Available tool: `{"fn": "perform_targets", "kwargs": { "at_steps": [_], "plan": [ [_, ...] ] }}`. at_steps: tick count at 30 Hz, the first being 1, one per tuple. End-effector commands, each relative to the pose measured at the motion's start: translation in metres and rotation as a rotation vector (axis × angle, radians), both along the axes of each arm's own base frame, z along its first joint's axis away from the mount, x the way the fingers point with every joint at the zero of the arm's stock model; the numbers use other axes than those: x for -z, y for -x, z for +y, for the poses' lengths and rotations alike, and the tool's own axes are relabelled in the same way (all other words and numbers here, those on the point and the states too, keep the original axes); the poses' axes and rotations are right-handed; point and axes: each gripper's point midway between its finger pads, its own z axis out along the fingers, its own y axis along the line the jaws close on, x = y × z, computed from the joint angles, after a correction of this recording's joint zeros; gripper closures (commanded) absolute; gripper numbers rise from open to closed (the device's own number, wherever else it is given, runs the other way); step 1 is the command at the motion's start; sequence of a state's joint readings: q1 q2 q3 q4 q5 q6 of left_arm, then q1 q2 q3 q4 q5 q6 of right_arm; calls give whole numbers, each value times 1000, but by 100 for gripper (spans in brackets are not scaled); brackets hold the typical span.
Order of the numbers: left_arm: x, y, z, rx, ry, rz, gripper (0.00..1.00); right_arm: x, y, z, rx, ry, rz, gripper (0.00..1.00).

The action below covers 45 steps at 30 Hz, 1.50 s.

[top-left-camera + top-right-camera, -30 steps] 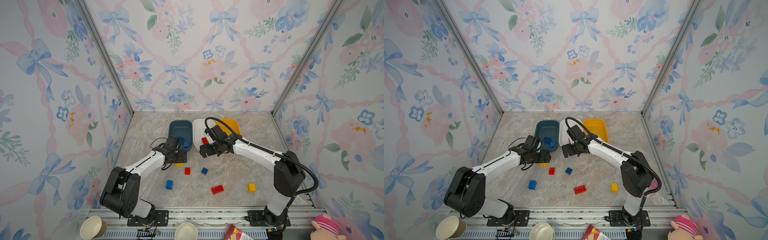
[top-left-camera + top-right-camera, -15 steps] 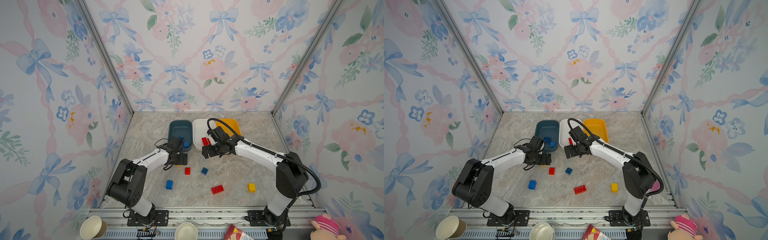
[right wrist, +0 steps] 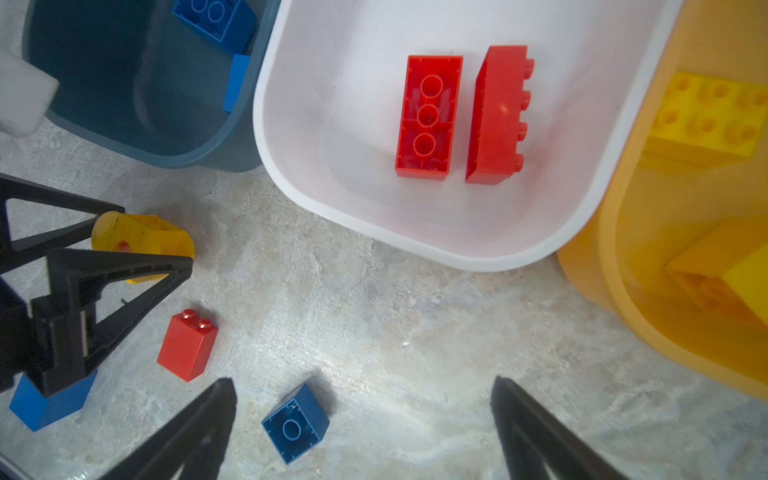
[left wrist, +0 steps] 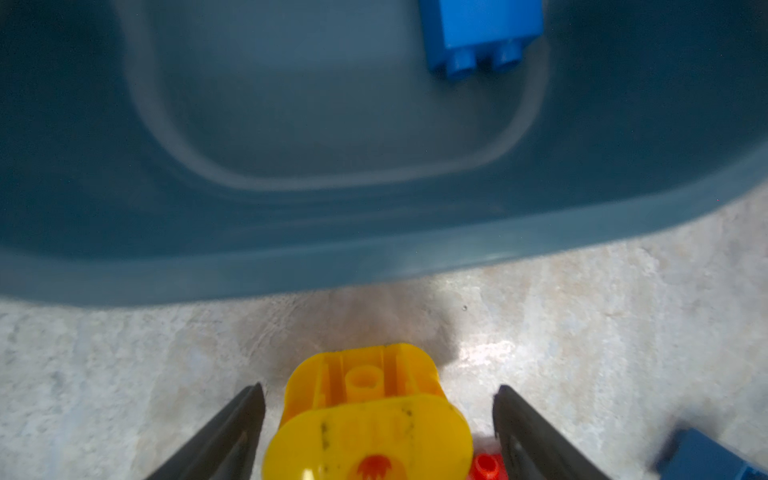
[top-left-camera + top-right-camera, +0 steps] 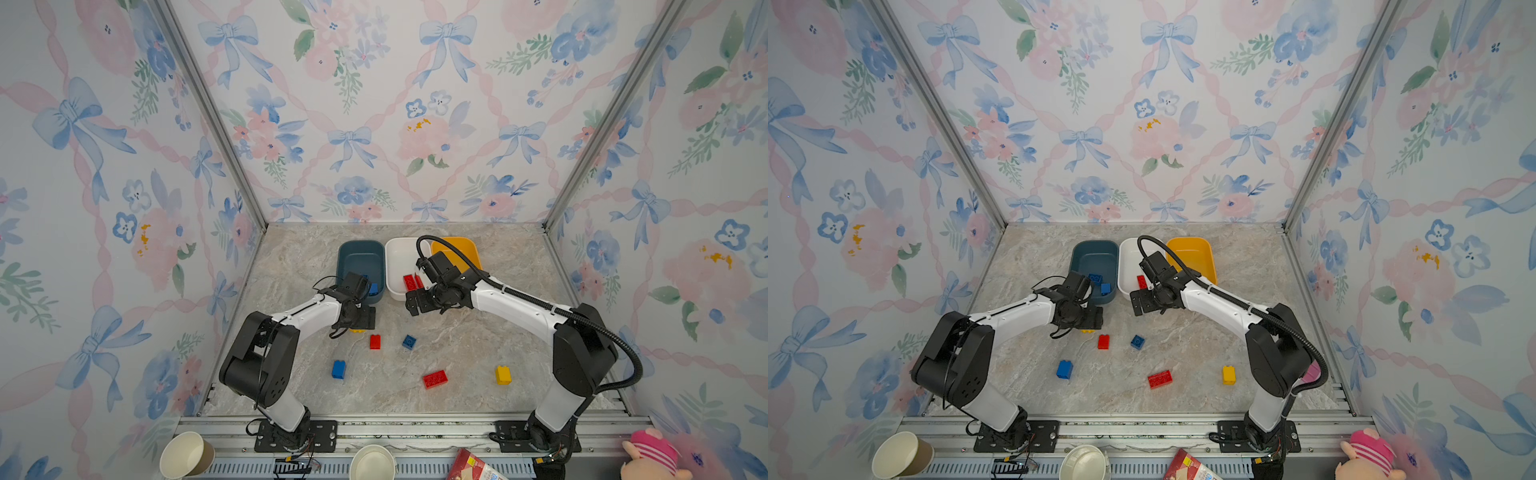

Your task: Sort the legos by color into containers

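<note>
The rounded yellow piece (image 4: 365,419) lies on its side on the desk (image 4: 582,332), between the two fingers (image 4: 232,432) of the left end effector (image 4: 379,388). That end effector is released: a sliver of desk shows on each side of the piece, and neither finger touches it. Just ahead of its fingertips runs the near rim of the dark blue tub (image 4: 374,257), with a blue brick (image 4: 482,33) on the tub floor and a second blue brick (image 3: 216,16) further in. Close behind the left end effector a small red brick (image 3: 187,343) lies on its side, studs toward the tubs.

The right end effector (image 3: 361,379) is also released and grasps nothing. It hangs over bare desk just short of the white tub (image 3: 332,124). A dark blue square brick (image 3: 296,428) lies hollow side up on the desk close to one of its fingers. Ahead of it, inside the white tub, two long red bricks lie side by side, one hollow side up (image 3: 428,118) and one on its side (image 3: 496,116). On its outer side is the yellow tub (image 3: 623,291), holding two yellow bricks (image 3: 706,120).

Well behind both end effectors, toward the arm bases, lie a blue brick (image 5: 338,369), a long red brick (image 5: 434,379) and a yellow brick (image 5: 503,375), each apart from the others.
</note>
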State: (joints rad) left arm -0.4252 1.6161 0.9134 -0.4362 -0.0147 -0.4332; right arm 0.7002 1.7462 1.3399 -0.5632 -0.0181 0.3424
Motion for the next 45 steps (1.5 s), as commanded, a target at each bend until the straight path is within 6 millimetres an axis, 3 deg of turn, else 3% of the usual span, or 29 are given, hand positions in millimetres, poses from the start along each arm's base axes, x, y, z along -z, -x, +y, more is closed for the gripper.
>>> {"fn": "perform_targets", "kwargs": {
  "at_steps": [1,27,38,45],
  "plan": [
    [3,1,-2,22,-17,18,15,-5,-2,-6,29,-11,-11,2],
    [-1,5,-6,29,-15,5,38,-4,4,-14,44,-10,-9,1],
    [-32,0,-37,82,52,-65,40,0,11,-42,127,-55,17,2],
    [-61,-8,-76,143,117,-124,42,9,18,-69,194,-61,40,2]
  ]
}}
